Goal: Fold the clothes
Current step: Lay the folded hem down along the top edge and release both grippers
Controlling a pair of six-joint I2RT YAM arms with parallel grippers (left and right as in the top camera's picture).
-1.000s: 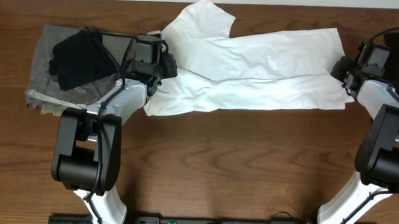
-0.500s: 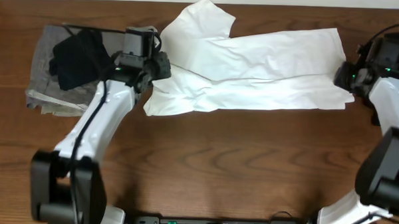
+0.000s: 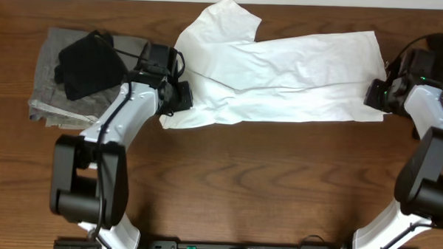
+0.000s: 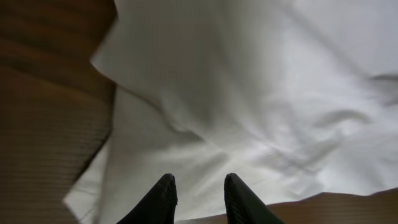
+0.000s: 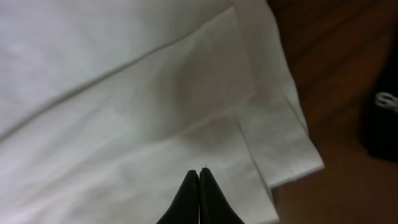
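Presently: white T-shirt [image 3: 282, 75], a long band across the far table [image 3: 241, 184]; left gripper [image 4: 199, 182] part-open over one end, holding nothing; right gripper [image 5: 199, 175] closed at the other edge, catch uncertain. Advised: pinch both layers, lift evenly.

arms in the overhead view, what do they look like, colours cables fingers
The left arm and the right arm both have white shells on the long links and bulky black housings at the joints. Thin black cables loop by each wrist. The left hand and the right hand each end in two slim, dark, tapered fingers. No markings are readable.
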